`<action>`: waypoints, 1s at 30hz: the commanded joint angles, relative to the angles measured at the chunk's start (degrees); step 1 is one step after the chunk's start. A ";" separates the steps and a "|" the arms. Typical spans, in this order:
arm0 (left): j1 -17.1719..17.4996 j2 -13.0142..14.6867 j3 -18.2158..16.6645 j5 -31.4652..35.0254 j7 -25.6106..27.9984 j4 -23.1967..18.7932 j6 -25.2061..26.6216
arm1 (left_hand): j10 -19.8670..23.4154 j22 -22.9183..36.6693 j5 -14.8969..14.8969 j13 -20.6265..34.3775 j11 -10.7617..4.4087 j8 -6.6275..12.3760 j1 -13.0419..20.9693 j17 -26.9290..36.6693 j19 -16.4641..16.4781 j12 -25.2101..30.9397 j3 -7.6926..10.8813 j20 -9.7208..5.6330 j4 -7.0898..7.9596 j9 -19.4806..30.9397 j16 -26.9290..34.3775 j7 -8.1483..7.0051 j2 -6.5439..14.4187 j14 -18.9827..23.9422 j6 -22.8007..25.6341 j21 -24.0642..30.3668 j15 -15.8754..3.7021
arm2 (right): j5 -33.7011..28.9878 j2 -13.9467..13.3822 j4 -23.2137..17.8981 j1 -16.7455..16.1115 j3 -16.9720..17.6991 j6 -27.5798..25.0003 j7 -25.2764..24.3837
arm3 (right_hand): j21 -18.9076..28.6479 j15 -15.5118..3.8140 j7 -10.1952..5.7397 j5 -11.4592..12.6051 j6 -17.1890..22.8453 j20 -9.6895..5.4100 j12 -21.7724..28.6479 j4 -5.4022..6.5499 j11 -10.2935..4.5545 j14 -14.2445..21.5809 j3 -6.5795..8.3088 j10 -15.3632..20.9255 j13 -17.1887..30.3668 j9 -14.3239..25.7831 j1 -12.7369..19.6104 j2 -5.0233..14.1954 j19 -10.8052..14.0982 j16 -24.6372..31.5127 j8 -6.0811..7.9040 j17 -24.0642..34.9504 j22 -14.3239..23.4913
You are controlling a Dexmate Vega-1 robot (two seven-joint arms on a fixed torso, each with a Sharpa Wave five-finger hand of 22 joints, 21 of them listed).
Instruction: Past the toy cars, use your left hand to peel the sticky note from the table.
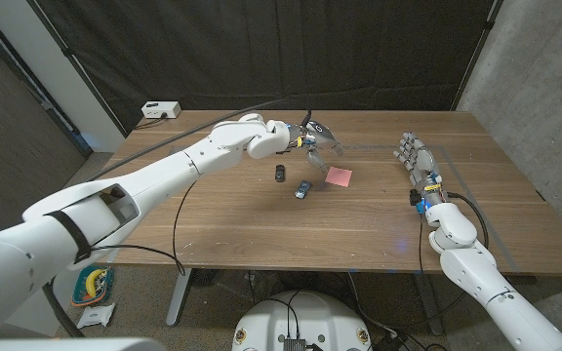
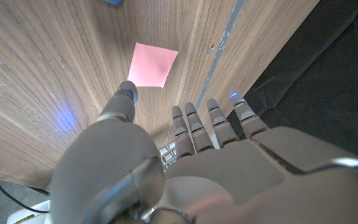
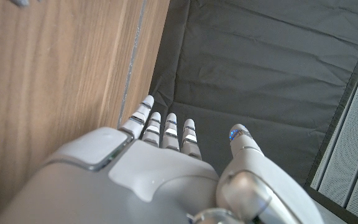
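A pink sticky note (image 1: 339, 175) lies flat on the wooden table (image 1: 379, 219), just past two small toy cars, a dark one (image 1: 279, 174) and a blue one (image 1: 302, 190). My left hand (image 1: 312, 138) hovers above the table behind and to the left of the note, fingers spread and holding nothing. In the left wrist view the note (image 2: 152, 65) lies ahead of the fingertips (image 2: 128, 93), untouched. My right hand (image 1: 416, 162) stands near the table's right side, fingers straight and apart, holding nothing; its fingers (image 3: 166, 127) point toward the dark curtain.
A white box (image 1: 160, 110) sits at the table's far left corner. A strip of tape (image 2: 219, 45) runs along the wood beside the note. A black curtain hangs behind the table.
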 commanded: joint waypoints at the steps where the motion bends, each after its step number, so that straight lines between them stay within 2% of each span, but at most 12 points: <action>1: -0.70 -0.35 1.88 3.82 2.31 1.09 -0.72 | 1.25 0.12 -0.05 0.17 -0.44 0.22 1.11 0.28 -0.18 0.41 -0.47 -0.09 0.20 0.15 0.03 -0.89 0.10 -0.22 0.21 -0.16 -2.06 | 0.16 0.45 1.13 0.48 -0.10 0.36 0.41 | -0.25 0.53 -0.01 -0.28 0.70 0.17 0.01 -0.04 0.21 0.32 -0.05 0.33 0.27 0.16 -0.08 -0.06 0.53 0.20 -0.01 0.16 0.07; 7: -0.71 -0.17 2.54 5.33 2.92 1.21 -0.31 | 2.21 0.08 -0.21 0.15 -0.79 0.23 1.85 0.23 0.09 0.56 -0.81 -0.41 0.27 0.14 -0.05 -1.31 0.25 -0.40 0.92 -0.19 -2.25 | 0.24 0.55 1.48 0.50 -0.02 0.53 0.58 | -0.34 0.56 -0.09 -0.29 0.69 0.20 0.00 -0.01 0.28 0.26 -0.09 0.37 0.27 0.16 -0.15 -0.07 0.57 0.18 -0.03 0.19 0.07; 14: -0.87 -0.03 3.78 8.03 4.69 1.86 0.23 | 4.86 0.01 -0.49 -0.18 -1.63 0.59 3.17 0.16 0.98 0.95 -1.47 -0.91 0.34 0.13 0.27 -2.28 0.48 0.43 3.17 -0.09 -3.36 | 0.40 0.71 1.86 0.42 0.05 0.90 0.87 | -0.44 0.58 -0.10 -0.28 0.71 0.24 -0.02 0.01 0.23 0.28 -0.12 0.40 0.28 0.17 -0.18 -0.06 0.59 0.18 -0.04 0.21 0.08; 17: -0.66 0.09 4.06 8.42 5.26 1.83 0.41 | 5.76 -0.01 -0.62 -0.34 -1.73 0.79 3.75 0.14 1.26 1.00 -1.71 -1.15 0.36 0.13 0.46 -1.77 0.64 0.95 4.28 -0.09 -3.76 | 0.54 0.81 2.02 0.34 0.08 0.96 0.96 | -0.48 0.60 -0.12 -0.28 0.70 0.22 -0.01 0.01 0.19 0.32 -0.12 0.46 0.28 0.17 -0.19 -0.06 0.60 0.20 -0.05 0.22 0.08; 30: 0.64 0.31 4.68 8.55 10.71 3.46 0.40 | 7.45 -0.06 -0.87 -0.41 -1.98 0.72 4.95 0.08 2.01 1.14 -2.30 -1.37 0.34 0.11 0.73 -1.86 0.77 1.83 5.44 -0.04 -4.49 | 0.66 0.83 2.11 0.08 0.21 1.12 1.20 | -0.65 0.52 -0.13 -0.28 0.73 0.23 -0.06 0.01 0.27 0.33 -0.16 0.48 0.28 0.17 -0.22 -0.06 0.70 0.19 -0.07 0.24 0.08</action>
